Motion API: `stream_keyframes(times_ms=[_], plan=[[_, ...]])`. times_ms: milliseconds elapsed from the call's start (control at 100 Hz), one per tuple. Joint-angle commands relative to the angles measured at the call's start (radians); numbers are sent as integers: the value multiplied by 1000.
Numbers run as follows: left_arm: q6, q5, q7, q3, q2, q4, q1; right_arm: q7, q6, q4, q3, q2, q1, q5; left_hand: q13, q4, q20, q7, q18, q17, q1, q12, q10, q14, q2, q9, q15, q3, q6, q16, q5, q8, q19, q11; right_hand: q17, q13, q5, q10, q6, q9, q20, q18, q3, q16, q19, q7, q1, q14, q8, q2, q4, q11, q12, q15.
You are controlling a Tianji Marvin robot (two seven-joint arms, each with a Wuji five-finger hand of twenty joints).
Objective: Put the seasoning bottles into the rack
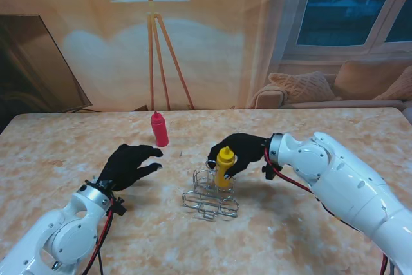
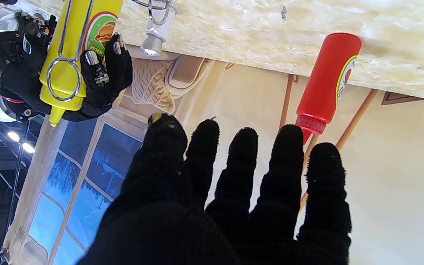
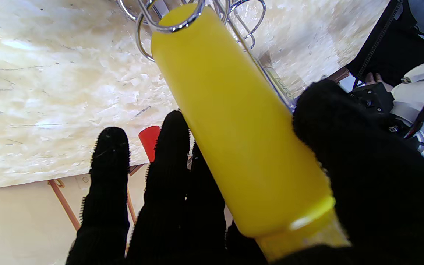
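Right robot hand [image 1: 239,151] grips yellow bottle [image 1: 224,167], base hidden in rack [image 1: 210,195]; left robot hand [image 1: 131,164] spread, holding nothing

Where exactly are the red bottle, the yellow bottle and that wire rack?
red bottle [image 1: 159,131]: stand's view, on the middle of its body.
yellow bottle [image 1: 224,167]: stand's view, on its body above the rack's rings.
wire rack [image 1: 209,205]: stand's view, on the front wire loops nearest me.
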Motion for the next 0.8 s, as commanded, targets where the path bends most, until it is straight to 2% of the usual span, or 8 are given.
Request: stream_keyframes(times_ms=[0,360,790], plan=[[3,1,-11,0,-2,0,2,17,3,10,-12,-4,-4,-3,-24,28,23,-12,7,-17,-3,6,10,15,-8,3,-20,13,2,23,20,12,-8,-11,-12,-16,-14,-17,12,-33,-12,-11,64,-27,-3,-14,16,-4,9,20,49,-10,-22,-12],[5,0,-10,1,-2,1,2,27,1,1,-15,0,-2,-5,-23,28,23,-13,7,-16,-3,6,9,12,-8,3,-19,13,0,23,19,12,-9,-10,-11,-10,5,-18,28,-23,-19,-8,62,-36,0,-29,26,-1,-1,36,49,-5,-30,-5],[6,-2,-11,3,-2,5,0,81,-1,-20,-7,16,5,6,-23,28,24,-14,7,-17,-2,6,10,13,-9,3,-20,14,2,24,18,11,-10,-11,-22,-15,-14,-24,29,-32,-34,-24,55,-44,-16,-48,23,-15,-9,32,50,-21,-37,-13]])
